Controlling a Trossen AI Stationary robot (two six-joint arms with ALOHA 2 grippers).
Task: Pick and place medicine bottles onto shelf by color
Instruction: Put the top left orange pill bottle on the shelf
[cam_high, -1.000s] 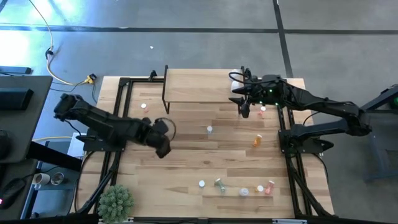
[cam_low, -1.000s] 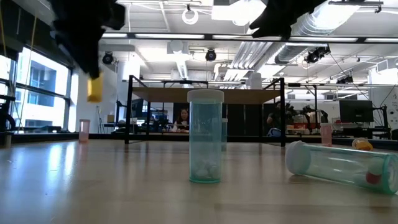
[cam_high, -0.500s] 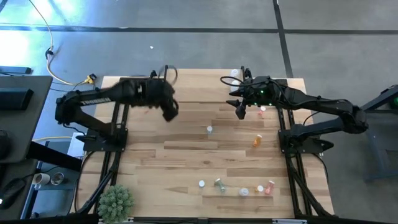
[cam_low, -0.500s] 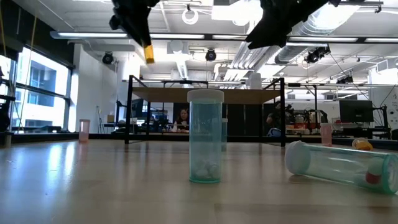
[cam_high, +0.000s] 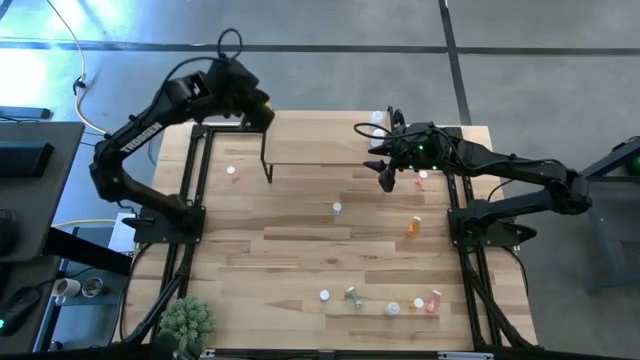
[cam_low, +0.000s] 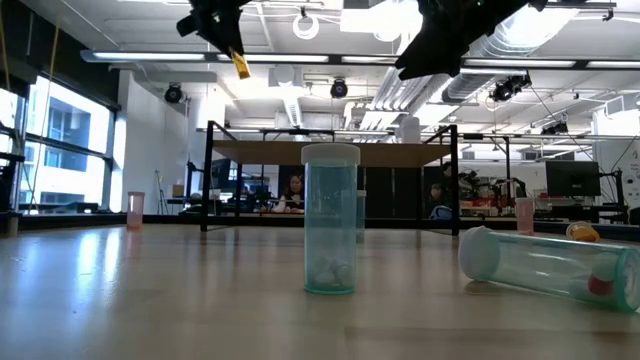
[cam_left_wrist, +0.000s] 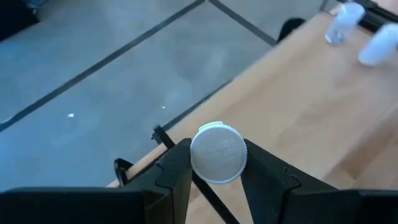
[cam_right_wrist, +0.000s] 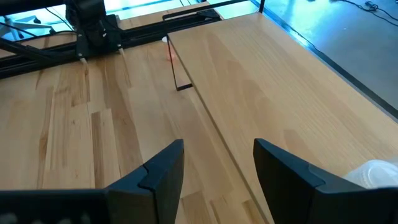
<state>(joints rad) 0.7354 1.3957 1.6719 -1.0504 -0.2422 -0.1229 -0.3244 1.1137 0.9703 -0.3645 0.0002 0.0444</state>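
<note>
Left hand (cam_left_wrist: 214, 180) is clamped on an orange bottle (cam_low: 241, 64) just under its white cap (cam_left_wrist: 217, 153), carried high over the shelf's (cam_high: 330, 140) left end. It should be lowered upright and released only once seated. Right hand (cam_right_wrist: 214, 168), fingers apart and empty, hangs by the shelf's right end.

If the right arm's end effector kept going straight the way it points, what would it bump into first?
Probably the shelf. The right end effector is open and empty, aimed along the shelf's near edge, well above the table. Nothing else shows in between, though how deep things lie is hard to judge.
</note>
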